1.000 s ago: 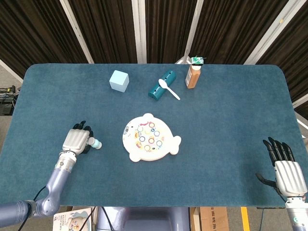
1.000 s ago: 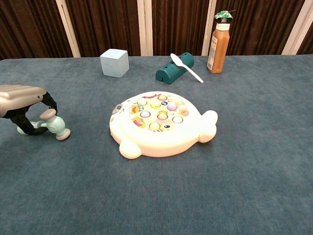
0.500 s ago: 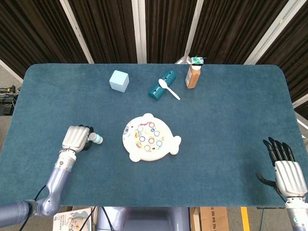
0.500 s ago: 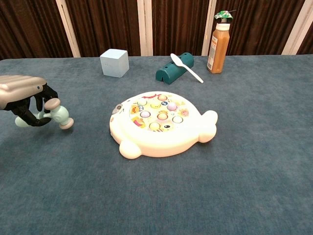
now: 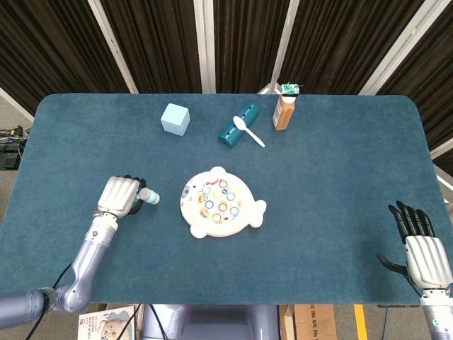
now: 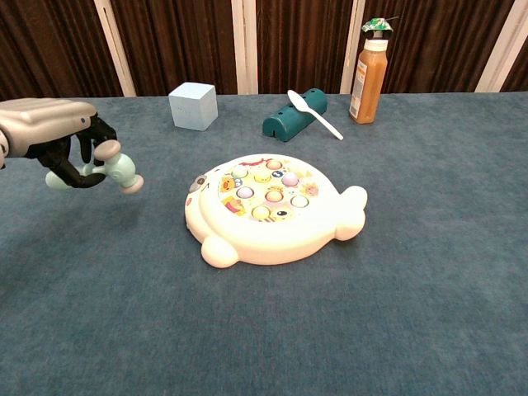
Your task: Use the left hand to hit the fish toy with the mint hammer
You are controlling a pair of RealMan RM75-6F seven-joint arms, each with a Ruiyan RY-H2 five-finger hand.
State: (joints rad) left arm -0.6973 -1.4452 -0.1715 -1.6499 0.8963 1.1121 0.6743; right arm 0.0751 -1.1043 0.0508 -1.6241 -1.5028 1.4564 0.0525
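The fish toy [image 5: 221, 202] [image 6: 268, 208] is a cream fish-shaped board with coloured round pegs, lying mid-table. My left hand [image 5: 119, 194] [image 6: 51, 136] grips the mint hammer [image 5: 150, 197] [image 6: 118, 169] by its handle and holds it above the cloth, left of the fish toy and apart from it. The hammer's head points toward the toy. My right hand [image 5: 423, 249] hovers over the table's near right corner with its fingers spread and nothing in it; only the head view shows it.
At the back of the blue table [image 5: 340, 170] stand a pale blue cube [image 5: 175, 118] [image 6: 193, 106], a teal holder [image 5: 238, 123] [image 6: 293, 115] with a white spoon [image 5: 248, 131] [image 6: 314, 113] across it, and an orange bottle [image 5: 284, 110] [image 6: 370, 73].
My left hand has lifted the mint hammer off the cloth and carried it up and to the right, closer to the fish toy. The right hand has not moved.
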